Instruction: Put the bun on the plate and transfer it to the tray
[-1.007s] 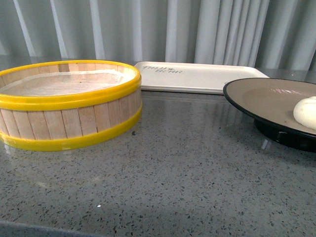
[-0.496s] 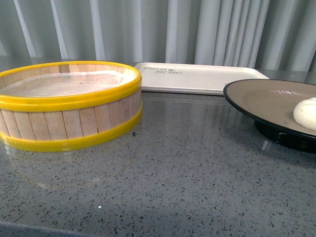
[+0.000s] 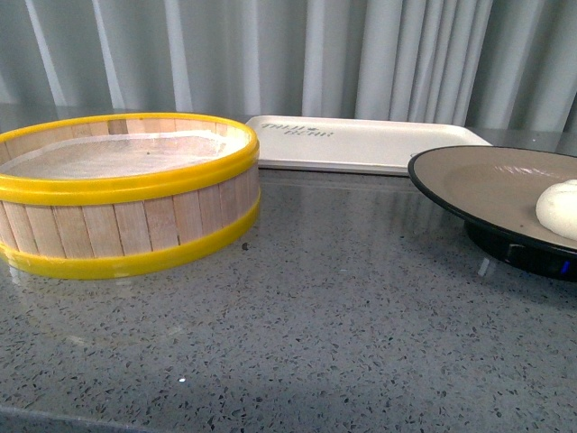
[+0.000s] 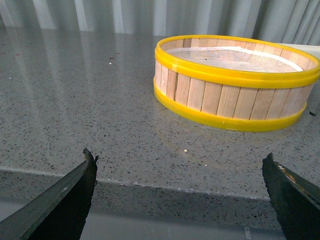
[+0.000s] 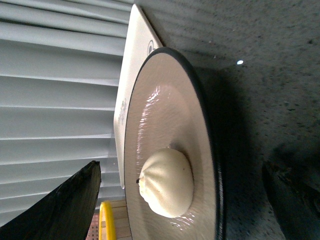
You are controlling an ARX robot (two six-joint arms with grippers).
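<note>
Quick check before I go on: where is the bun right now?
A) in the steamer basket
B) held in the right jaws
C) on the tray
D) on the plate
D: the bun rests on the beige inside of the plate, while the steamer basket shows only its liner and the tray behind carries no bun.

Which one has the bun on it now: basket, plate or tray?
The black-rimmed plate at the right; the bun sits on its beige inside. Yellow-rimmed basket and white tray show none.
</note>
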